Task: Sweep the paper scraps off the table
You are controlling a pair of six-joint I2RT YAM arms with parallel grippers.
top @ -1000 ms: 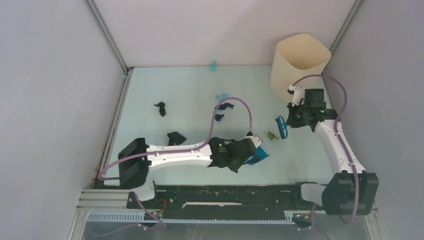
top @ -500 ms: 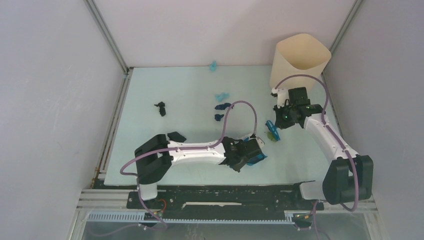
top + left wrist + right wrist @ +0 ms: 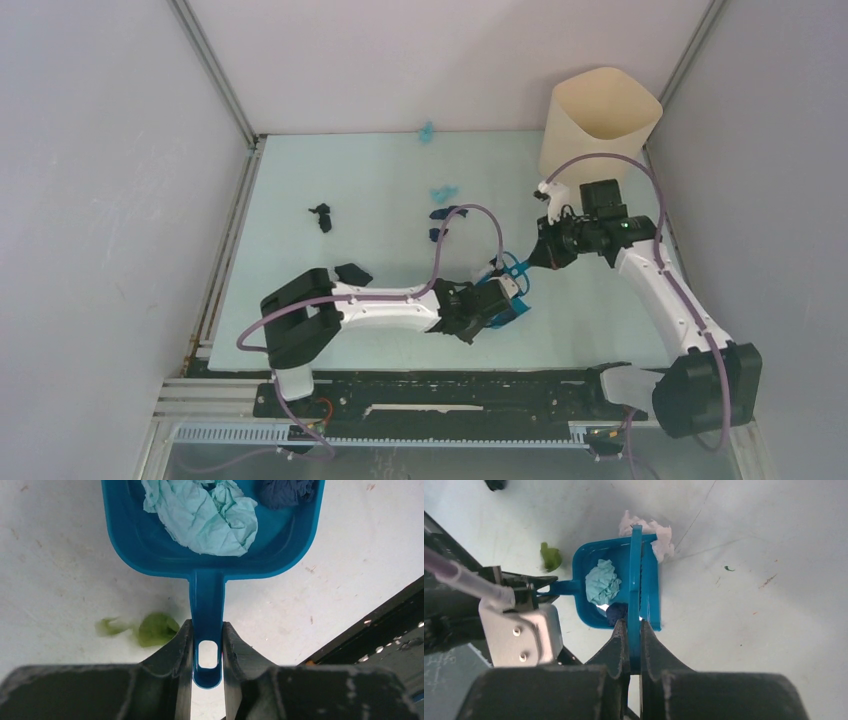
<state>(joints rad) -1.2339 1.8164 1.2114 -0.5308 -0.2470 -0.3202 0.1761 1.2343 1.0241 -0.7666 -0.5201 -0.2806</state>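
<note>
My left gripper (image 3: 207,626) is shut on the handle of the blue dustpan (image 3: 150,545), which lies flat on the table (image 3: 350,170). In the pan lie a light blue paper scrap (image 3: 200,515) and a navy one (image 3: 287,490). A greenish scrap (image 3: 155,629) sits on the table beside the handle. My right gripper (image 3: 634,626) is shut on the small blue brush (image 3: 635,575), held edge-on over the pan's mouth. A white scrap (image 3: 651,532) rests at the brush's far end, by the pan's lip. More scraps lie farther back: dark ones (image 3: 320,215) (image 3: 350,273), blue ones (image 3: 443,192) (image 3: 450,212).
The tall beige bin (image 3: 598,120) stands at the back right corner, just behind the right arm. One light blue scrap (image 3: 426,131) lies against the back wall. The black base rail (image 3: 440,385) runs along the near edge, close in front of the dustpan.
The right arm has swung left, carrying the brush from near the bin to the dustpan's mouth. The left arm has shifted a little with the dustpan. Both grips are unchanged.
</note>
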